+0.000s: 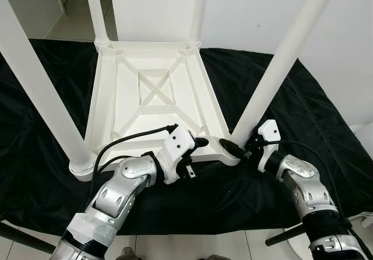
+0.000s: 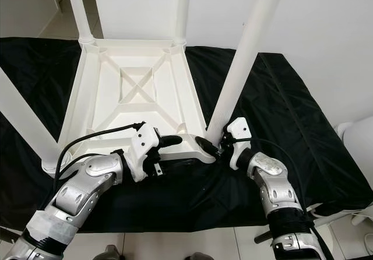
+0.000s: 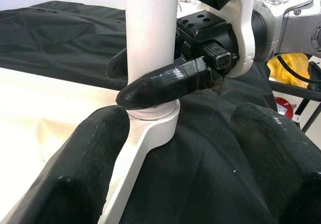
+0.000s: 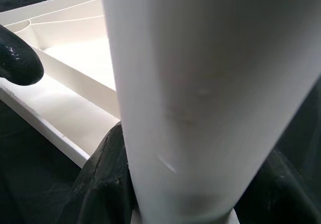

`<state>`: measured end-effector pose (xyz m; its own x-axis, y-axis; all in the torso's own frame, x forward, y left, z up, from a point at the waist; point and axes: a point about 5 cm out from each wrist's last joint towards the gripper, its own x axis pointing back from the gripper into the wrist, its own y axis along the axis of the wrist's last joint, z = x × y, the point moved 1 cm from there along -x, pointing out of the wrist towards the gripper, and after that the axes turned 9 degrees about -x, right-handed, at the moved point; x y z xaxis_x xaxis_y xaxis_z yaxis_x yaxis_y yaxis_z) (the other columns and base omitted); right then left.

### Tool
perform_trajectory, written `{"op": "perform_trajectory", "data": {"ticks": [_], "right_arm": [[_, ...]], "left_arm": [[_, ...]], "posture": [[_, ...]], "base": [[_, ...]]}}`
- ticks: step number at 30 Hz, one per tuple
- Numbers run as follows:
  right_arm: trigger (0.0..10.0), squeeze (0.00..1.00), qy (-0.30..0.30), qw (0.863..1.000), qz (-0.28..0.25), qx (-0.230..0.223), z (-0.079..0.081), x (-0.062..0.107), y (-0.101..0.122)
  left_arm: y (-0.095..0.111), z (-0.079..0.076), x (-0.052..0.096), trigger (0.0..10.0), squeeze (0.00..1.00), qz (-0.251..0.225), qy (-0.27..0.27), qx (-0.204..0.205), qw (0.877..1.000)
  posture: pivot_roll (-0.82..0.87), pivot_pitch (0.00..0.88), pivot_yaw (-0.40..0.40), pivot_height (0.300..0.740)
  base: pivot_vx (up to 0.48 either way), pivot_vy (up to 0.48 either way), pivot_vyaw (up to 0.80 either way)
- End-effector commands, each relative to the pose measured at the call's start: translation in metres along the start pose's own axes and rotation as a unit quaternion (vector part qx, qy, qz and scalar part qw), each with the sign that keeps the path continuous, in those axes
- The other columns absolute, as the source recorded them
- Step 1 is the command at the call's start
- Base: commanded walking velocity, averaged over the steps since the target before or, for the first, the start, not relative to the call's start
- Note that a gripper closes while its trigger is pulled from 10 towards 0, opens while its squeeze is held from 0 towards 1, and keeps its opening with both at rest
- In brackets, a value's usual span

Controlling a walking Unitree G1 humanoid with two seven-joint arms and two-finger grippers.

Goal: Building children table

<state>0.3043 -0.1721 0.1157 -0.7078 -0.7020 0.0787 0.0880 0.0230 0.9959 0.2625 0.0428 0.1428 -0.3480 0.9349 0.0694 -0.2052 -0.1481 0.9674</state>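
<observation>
Table [image 1: 154, 91], white plastic, lies upside down on a black cloth [image 1: 326, 120] over the counter, its four legs pointing up. Nearest the robot, the right gripper [image 1: 238, 149] has its fingers closed round the base of the near right leg [image 1: 274, 73], just above the corner socket [image 3: 155, 121] where leg meets frame. The left gripper [image 1: 198, 146] sits just beside it at the near edge of the frame; its fingers [image 3: 85, 169] are spread apart, straddling that edge and clamping nothing. The step in hand looks like seating this leg. To do it well, the right gripper should likely keep the leg in line with the socket and push or twist straight down, while the left closes on the rim to stop the frame sliding on the cloth. Farther back, the near left leg [image 1: 41, 91] and the two far legs [image 1: 96, 12] stand in their sockets.
</observation>
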Motion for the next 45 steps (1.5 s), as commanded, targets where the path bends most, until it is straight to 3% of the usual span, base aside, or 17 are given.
{"op": "perform_trajectory", "data": {"ticks": [1,2,3,7,8,14,16,20,22,25,27,28,30,36,37,38,45], "right_arm": [[0.0,0.00,0.001,1.000,0.011,-0.015,0.001,0.005,-0.010],[0.0,0.00,-0.009,1.000,0.006,-0.020,0.002,0.006,-0.011],[3.2,0.00,-0.023,0.999,0.000,-0.026,0.002,0.007,-0.011],[3.2,0.00,-0.033,0.999,-0.004,-0.030,0.002,0.007,-0.012],[10.0,0.00,-0.046,0.998,-0.017,-0.038,0.004,0.006,-0.010],[10.0,0.00,-0.089,0.993,-0.044,-0.058,0.013,0.002,-0.008],[10.0,0.00,-0.149,0.985,-0.061,-0.060,0.018,-0.002,-0.007],[10.0,0.00,-0.193,0.977,-0.074,-0.054,0.028,-0.008,-0.005],[10.0,0.00,-0.271,0.959,-0.071,-0.046,0.032,-0.012,-0.006],[10.0,0.00,-0.314,0.947,-0.059,-0.037,0.031,-0.013,-0.009],[10.0,0.00,-0.404,0.912,-0.044,-0.055,0.030,-0.010,-0.016],[10.0,0.00,-0.404,0.912,-0.044,-0.055,0.030,-0.010,-0.016],[10.0,0.00,-0.438,0.895,-0.050,-0.069,0.036,-0.012,-0.017],[10.0,0.00,-0.429,0.898,-0.056,-0.075,0.043,-0.018,-0.014],[10.0,0.13,-0.424,0.901,-0.061,-0.075,0.043,-0.018,-0.013],[10.0,1.00,-0.422,0.901,-0.067,-0.077,0.043,-0.017,-0.011],[10.0,1.00,-0.406,0.906,-0.088,-0.080,0.041,-0.011,-0.006]], "left_arm": [[0.003,-0.003,-0.003,10.0,0.00,-0.002,-0.005,-0.003,1.000],[0.003,-0.003,-0.003,10.0,0.00,-0.002,-0.006,-0.003,1.000],[0.003,-0.003,-0.003,10.0,0.00,-0.002,-0.006,-0.003,1.000],[0.003,-0.003,-0.003,10.0,0.00,-0.002,-0.006,-0.003,1.000],[0.003,-0.002,-0.003,10.0,0.00,-0.002,-0.005,-0.005,1.000],[0.003,0.000,-0.004,10.0,0.00,-0.004,0.003,-0.005,1.000],[0.001,0.001,-0.005,10.0,0.00,-0.003,0.007,-0.005,1.000],[0.001,0.001,-0.005,10.0,0.00,-0.004,0.008,-0.006,1.000],[0.001,0.001,-0.005,10.0,0.00,-0.005,0.009,-0.005,1.000],[0.001,0.002,-0.005,10.0,0.00,-0.005,0.009,-0.005,1.000],[0.001,0.001,-0.006,10.0,0.00,-0.006,0.010,-0.004,1.000],[0.001,0.001,-0.006,10.0,0.00,-0.006,0.010,-0.004,1.000],[0.002,0.000,-0.006,10.0,0.00,-0.008,0.009,-0.003,1.000],[0.002,0.000,-0.007,10.0,0.00,-0.010,0.008,-0.002,1.000],[0.002,0.000,-0.007,10.0,0.00,-0.010,0.007,-0.003,1.000],[0.002,0.000,-0.007,10.0,0.00,-0.010,0.007,-0.004,1.000],[0.003,0.001,-0.007,10.0,0.00,-0.011,0.008,-0.006,1.000]], "posture": [[0.02,0.000,-0.053,0.740],[0.02,0.000,-0.052,0.740],[0.02,0.000,-0.051,0.740],[0.02,0.000,-0.051,0.740],[0.02,0.000,-0.054,0.740],[0.01,0.000,-0.053,0.740],[0.01,0.000,-0.053,0.740],[0.01,0.000,-0.054,0.740],[0.01,0.000,-0.062,0.740],[0.01,0.001,-0.063,0.740],[0.01,0.000,-0.071,0.740],[0.01,0.000,-0.071,0.740],[0.01,0.000,-0.073,0.740],[0.01,0.000,-0.073,0.740],[0.01,0.000,-0.073,0.740],[0.01,0.000,-0.073,0.740],[0.02,0.000,-0.079,0.740]], "base": [[0.000,0.000,0.00],[0.000,0.000,0.00],[0.000,0.000,0.00],[0.000,0.000,0.00],[0.000,0.000,0.00],[0.000,0.000,0.00],[0.000,0.000,0.00],[0.000,0.000,0.00],[0.000,0.000,0.00],[0.000,0.000,0.00],[0.000,0.000,0.00],[0.000,0.000,0.00],[0.000,0.000,0.00],[0.000,0.000,0.00],[0.000,0.000,0.00],[0.000,0.000,0.00],[0.000,0.000,0.00]]}}
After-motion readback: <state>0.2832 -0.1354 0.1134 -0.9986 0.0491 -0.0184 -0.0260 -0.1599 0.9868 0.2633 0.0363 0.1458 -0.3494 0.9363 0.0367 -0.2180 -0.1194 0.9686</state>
